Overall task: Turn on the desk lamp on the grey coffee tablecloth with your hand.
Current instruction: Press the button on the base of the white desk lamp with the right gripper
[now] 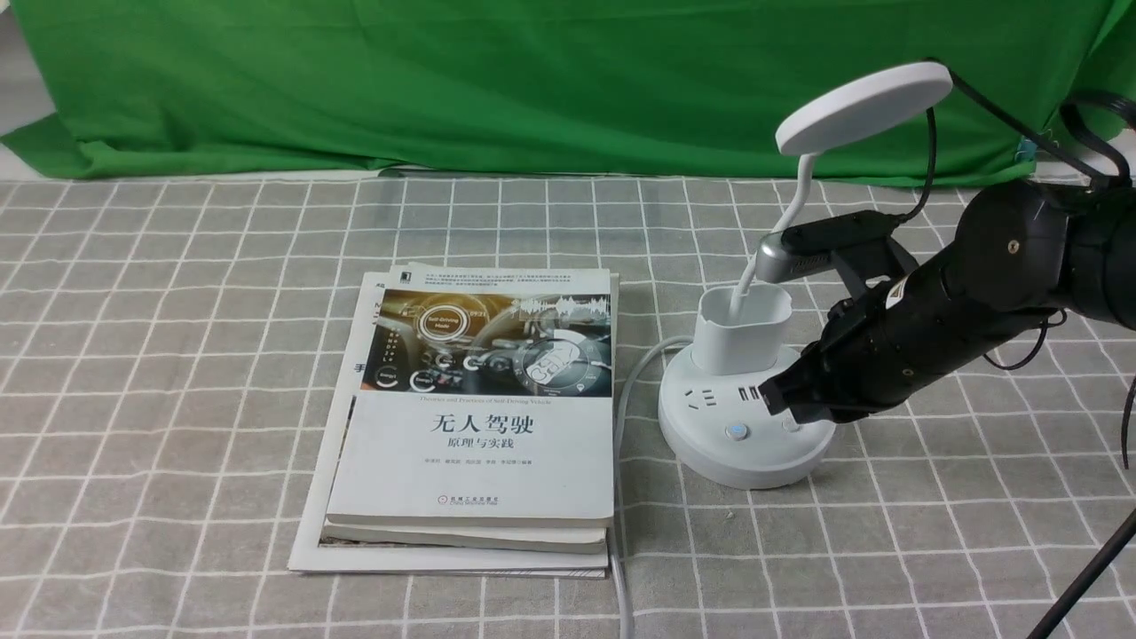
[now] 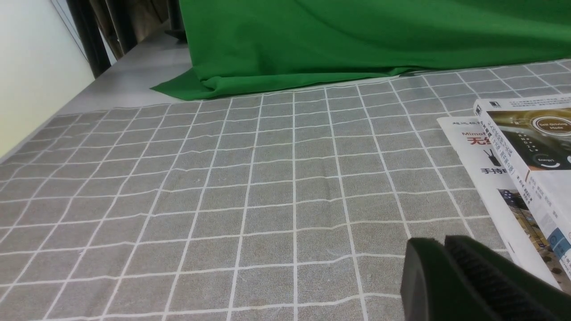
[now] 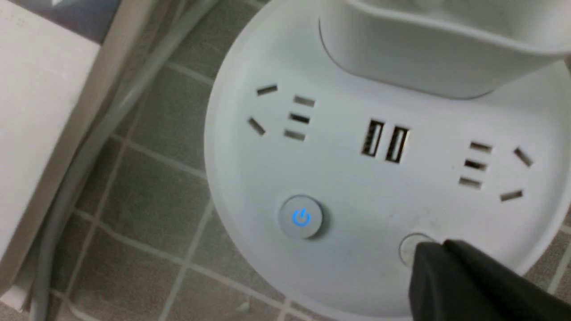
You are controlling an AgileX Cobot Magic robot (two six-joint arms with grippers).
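The white desk lamp stands on the grey coffee tablecloth [image 1: 177, 355] at the right, with its disc head [image 1: 865, 106] unlit, cup holder [image 1: 741, 328] and round base [image 1: 741, 444]. In the right wrist view the base [image 3: 357, 187] shows a blue-lit power button [image 3: 301, 218] and a plain round button [image 3: 409, 248]. My right gripper [image 1: 774, 397] is shut, and its tip [image 3: 439, 249] rests over the edge of the plain button. My left gripper [image 2: 439, 245] is shut and empty, above the cloth [image 2: 267, 178], and it is out of the front view.
A stack of books [image 1: 479, 417] lies left of the lamp and also shows in the left wrist view [image 2: 526, 147]. The lamp's grey cable [image 1: 626, 399] runs between books and base. A green backdrop [image 1: 532, 80] hangs behind. A black rod [image 1: 1087, 577] crosses the near right corner.
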